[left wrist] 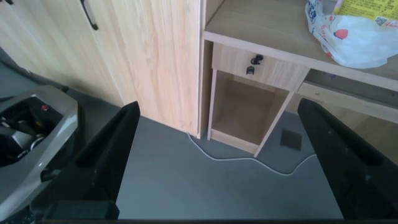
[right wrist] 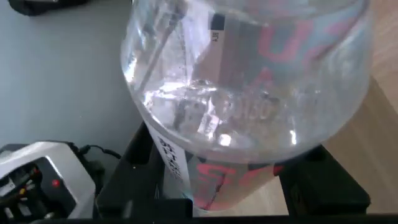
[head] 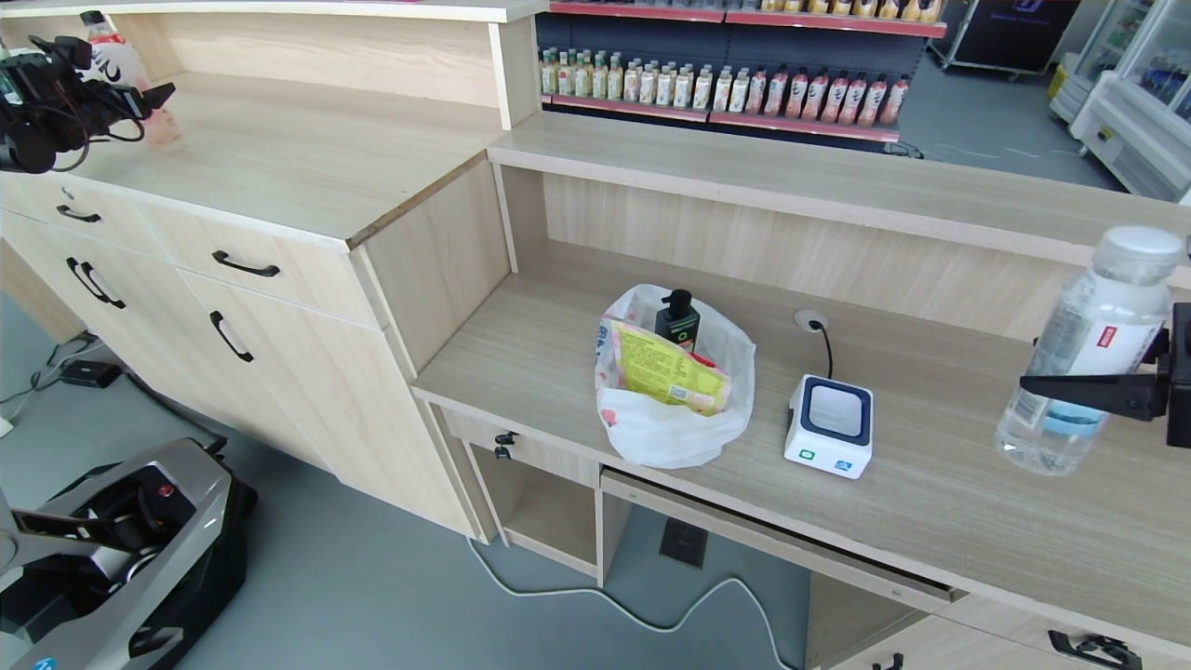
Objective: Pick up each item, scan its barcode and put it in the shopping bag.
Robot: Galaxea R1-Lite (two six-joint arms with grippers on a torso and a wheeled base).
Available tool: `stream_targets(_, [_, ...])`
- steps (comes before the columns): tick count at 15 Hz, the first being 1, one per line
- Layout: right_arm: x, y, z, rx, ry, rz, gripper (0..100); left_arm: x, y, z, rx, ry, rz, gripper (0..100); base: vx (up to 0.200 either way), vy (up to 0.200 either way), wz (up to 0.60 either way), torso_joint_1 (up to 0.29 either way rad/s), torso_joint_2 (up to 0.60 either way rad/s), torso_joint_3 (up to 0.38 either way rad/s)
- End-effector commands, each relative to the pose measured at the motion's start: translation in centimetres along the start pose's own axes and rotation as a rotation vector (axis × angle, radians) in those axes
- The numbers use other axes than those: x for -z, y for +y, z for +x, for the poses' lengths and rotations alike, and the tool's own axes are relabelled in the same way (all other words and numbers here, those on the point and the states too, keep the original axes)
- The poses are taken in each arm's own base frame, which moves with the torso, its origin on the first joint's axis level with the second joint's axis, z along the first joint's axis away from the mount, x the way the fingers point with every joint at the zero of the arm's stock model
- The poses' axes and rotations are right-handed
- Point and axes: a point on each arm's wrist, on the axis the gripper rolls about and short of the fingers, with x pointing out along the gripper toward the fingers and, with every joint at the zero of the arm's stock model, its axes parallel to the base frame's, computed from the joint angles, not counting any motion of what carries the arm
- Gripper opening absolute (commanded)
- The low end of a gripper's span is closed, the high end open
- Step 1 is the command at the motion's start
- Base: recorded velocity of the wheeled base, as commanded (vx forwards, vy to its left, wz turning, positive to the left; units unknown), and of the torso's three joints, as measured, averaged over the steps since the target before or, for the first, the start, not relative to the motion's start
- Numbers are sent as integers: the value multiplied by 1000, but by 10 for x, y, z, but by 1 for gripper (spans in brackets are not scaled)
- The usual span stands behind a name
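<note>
Bottle point(head: 1103, 326): near upright, clamped in your right gripper point(head: 1070, 386) jaws above the surface point(head: 977, 502). Scanner point(head: 830, 426) lies to its left, bag point(head: 675, 409) beyond. Left gripper point(left wrist: 217, 109): jaws wide, empty.

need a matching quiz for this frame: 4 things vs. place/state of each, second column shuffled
Things
1. water bottle
2. yellow packet
3. scanner
4. left gripper

Place or state
A. open, holding nothing
B. standing on the counter, beside the shopping bag
C. inside the shopping bag
D. clamped in the right gripper

Pairs: 1-D, 2-C, 3-B, 4-A
</note>
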Motion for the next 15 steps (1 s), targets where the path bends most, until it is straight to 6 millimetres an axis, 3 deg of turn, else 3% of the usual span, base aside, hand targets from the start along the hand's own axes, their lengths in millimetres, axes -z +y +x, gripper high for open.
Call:
stream_targets(1, [-13,17,-27,124,15,103,0,0,0,0,0,0,-1,100,0,0,0,0,0,0])
stream_targets(3, [-17,19,-31,281,82,298,0,0,0,0,0,0,-1,100,0,0,0,0,0,0])
stream_targets(6, [-31,13,-21,523,104,420,0,0,0,0,1,0,-1,100,0,0,0,0,0,0])
stream_targets(10, [-46,23,26,775,-38,216,0,0,0,0,0,0,-1,100,0,0,0,0,0,0])
stream_targets(15, [-43,26,35,807,49,82,0,0,0,0,0,0,-1,100,0,0,0,0,0,0])
